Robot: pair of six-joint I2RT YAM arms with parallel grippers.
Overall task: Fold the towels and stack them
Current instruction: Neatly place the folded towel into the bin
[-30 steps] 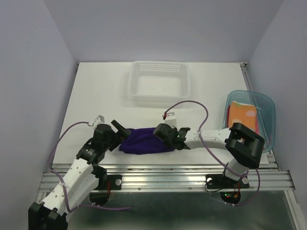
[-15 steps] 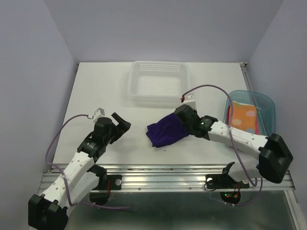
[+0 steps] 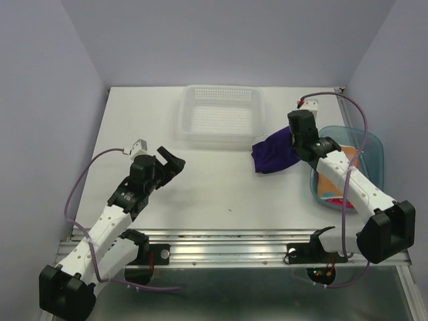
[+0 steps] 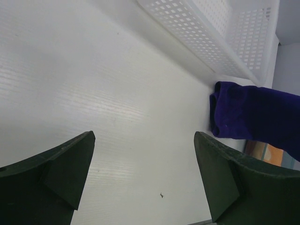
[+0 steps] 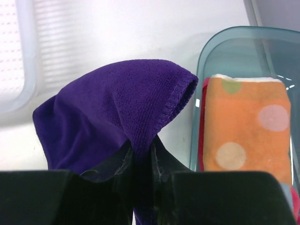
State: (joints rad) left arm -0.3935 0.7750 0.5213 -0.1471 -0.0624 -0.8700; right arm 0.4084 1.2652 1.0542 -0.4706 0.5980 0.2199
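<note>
Moved away from the near middle of the counter (image 3: 134, 127), the purple towel (image 3: 275, 155) is now held up beside the tray (image 3: 382, 160), pinched tight in the right end effector (image 5: 140, 157). Nearer, the left end effector (image 3: 171, 162) is spread wide and holds nothing. Inside the tray, the dotted orange towel (image 5: 243, 126) is laid on the pink towel (image 5: 202, 136). The purple one should be lowered flat on top, edges matched, then let go. No writing can be read.
</note>
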